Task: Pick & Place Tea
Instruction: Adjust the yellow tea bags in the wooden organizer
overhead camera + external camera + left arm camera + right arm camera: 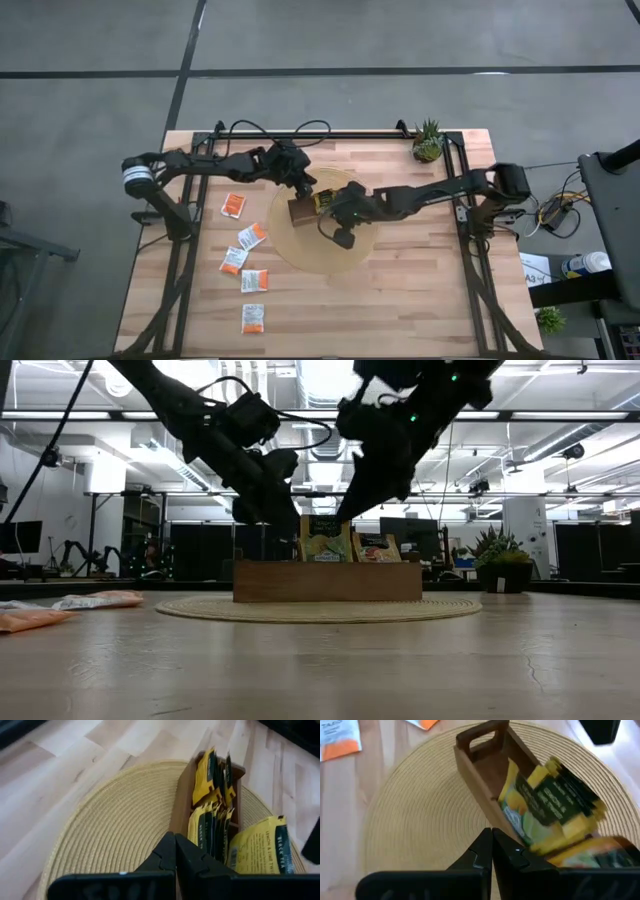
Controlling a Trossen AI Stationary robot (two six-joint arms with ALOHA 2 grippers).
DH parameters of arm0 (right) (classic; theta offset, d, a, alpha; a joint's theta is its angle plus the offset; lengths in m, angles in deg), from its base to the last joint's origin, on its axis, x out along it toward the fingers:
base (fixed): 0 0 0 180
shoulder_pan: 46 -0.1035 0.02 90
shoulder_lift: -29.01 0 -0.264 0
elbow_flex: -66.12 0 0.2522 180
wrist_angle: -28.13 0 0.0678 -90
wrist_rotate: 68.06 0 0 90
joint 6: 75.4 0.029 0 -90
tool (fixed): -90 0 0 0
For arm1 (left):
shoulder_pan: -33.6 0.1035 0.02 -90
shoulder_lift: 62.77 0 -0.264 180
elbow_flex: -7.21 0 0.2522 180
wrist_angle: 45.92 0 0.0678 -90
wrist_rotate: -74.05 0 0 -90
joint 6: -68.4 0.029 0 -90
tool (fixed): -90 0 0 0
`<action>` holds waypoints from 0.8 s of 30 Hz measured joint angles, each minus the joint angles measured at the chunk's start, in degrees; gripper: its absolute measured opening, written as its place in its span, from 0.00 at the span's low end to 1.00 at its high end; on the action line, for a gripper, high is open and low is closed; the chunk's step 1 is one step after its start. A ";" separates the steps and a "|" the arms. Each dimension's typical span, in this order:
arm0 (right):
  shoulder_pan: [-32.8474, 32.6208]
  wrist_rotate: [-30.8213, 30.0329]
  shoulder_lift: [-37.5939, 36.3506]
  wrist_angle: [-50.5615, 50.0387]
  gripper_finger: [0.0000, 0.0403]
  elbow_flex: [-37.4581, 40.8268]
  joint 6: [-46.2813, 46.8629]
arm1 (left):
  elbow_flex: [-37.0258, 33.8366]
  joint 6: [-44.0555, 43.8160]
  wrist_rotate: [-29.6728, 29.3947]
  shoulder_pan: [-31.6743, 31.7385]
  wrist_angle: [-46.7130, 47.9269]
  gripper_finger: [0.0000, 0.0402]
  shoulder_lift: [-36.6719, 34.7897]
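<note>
Both arms crowd the centre of the high view over the round woven mat (318,235), leaving the lower and right tabletop (420,290) open. The left gripper (175,851), fingers pressed together on nothing, hangs at the wooden tray (300,211)'s rim; the right gripper (492,845), likewise pinched shut and empty, hovers beside the tray's long wall. Yellow-green tea sachets (210,822) with dark labels stand upright in the tray; five white-and-orange sachets (245,255) lie scattered at centre left.
</note>
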 joint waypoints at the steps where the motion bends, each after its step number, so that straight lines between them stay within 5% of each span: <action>1: 0.32 0.03 0.78 0.52 0.02 -0.34 -0.25 | -0.03 -0.10 0.36 0.00 0.21 0.00 0.12; 24: 5.47 5.11 5.33 0.57 0.02 -2.89 -10.07 | -0.04 -2.01 5.26 0.52 -3.67 0.00 6.58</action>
